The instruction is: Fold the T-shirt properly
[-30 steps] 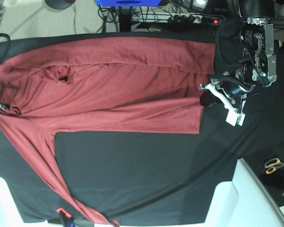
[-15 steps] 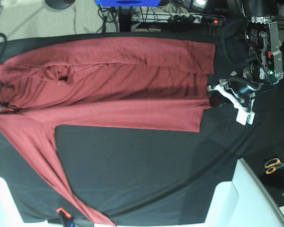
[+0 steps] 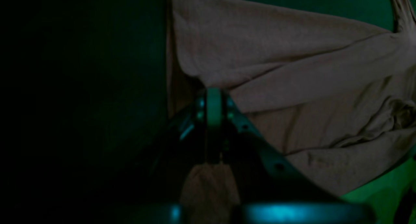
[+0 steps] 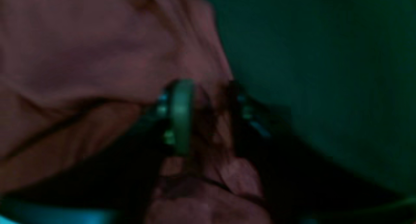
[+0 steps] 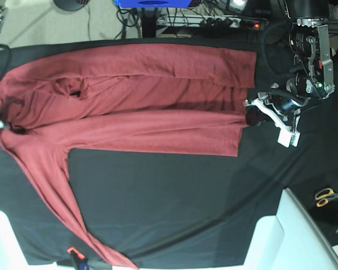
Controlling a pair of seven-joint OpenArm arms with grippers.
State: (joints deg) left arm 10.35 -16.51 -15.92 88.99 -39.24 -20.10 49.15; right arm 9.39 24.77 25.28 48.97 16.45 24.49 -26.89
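T-shirt [image 5: 129, 107] lies spread on the black surface [image 5: 169, 208], one side folded in, one sleeve trailing. Left hand [image 5: 252, 115] pinches the hem edge; right hand [image 4: 204, 116] parted around shoulder fabric. Release evenly, flatten the fold, avoid dragging cloth.

T-shirt [image 5: 129, 107] fold shifted down; right hand [image 4: 204, 113] parting.

Black cloth table covering [image 5: 174, 202], pale floor [image 5: 39, 25] behind (cables trailing), scissors [image 5: 328, 196] at right
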